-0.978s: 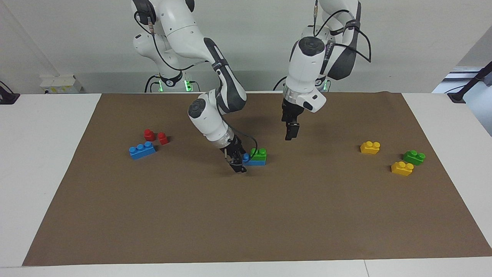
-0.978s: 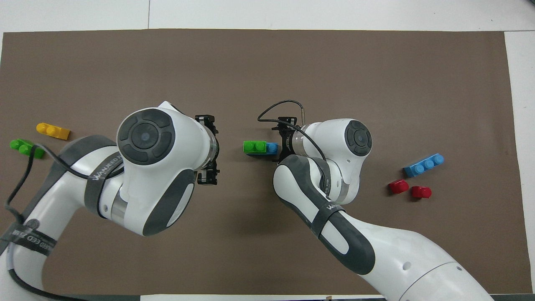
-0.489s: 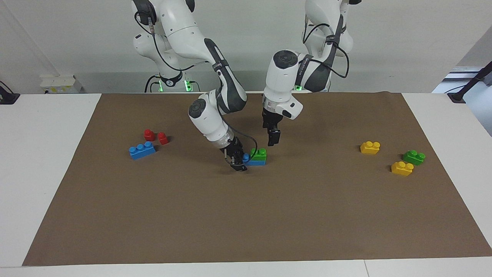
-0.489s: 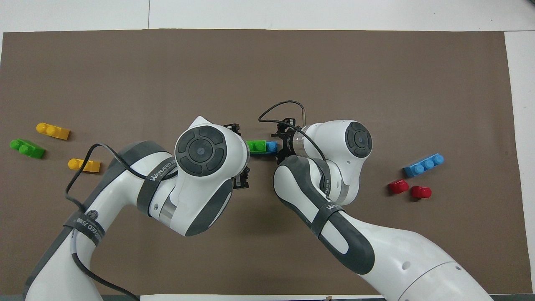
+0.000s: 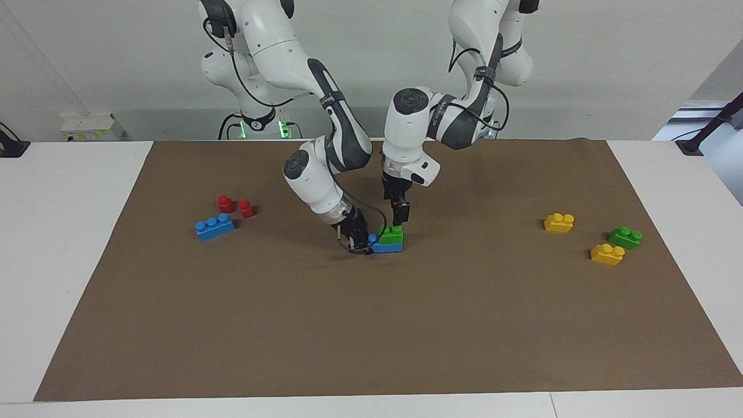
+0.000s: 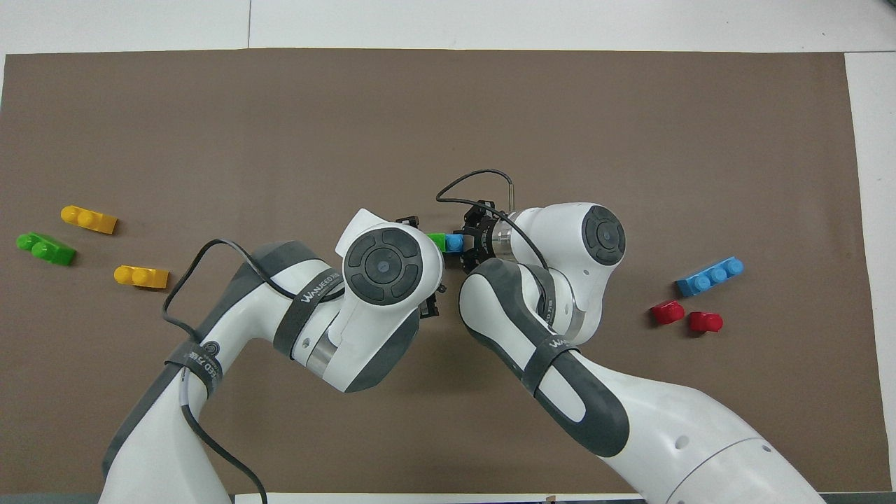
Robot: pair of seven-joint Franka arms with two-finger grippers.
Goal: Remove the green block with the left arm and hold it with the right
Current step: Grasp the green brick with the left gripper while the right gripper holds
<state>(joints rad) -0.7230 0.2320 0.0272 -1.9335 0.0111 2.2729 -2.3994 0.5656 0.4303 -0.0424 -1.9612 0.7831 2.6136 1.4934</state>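
Observation:
A green block (image 5: 392,233) sits on a blue brick (image 5: 388,247) in the middle of the brown mat; in the overhead view only its end (image 6: 437,241) and the blue brick's free stud (image 6: 455,243) show. My right gripper (image 5: 359,242) is low at the blue brick's free end, shut on it. It also shows in the overhead view (image 6: 467,243). My left gripper (image 5: 399,219) hangs straight down over the green block, several centimetres above its studs. In the overhead view the left wrist hides it.
A second green block (image 5: 625,237) and two yellow bricks (image 5: 559,222) (image 5: 607,253) lie toward the left arm's end. A loose blue three-stud brick (image 5: 215,226) and two red pieces (image 5: 226,203) (image 5: 246,209) lie toward the right arm's end.
My left arm has swung in from the left arm's side and come down over the green block. My right gripper has stayed at the blue brick, shifting only slightly.

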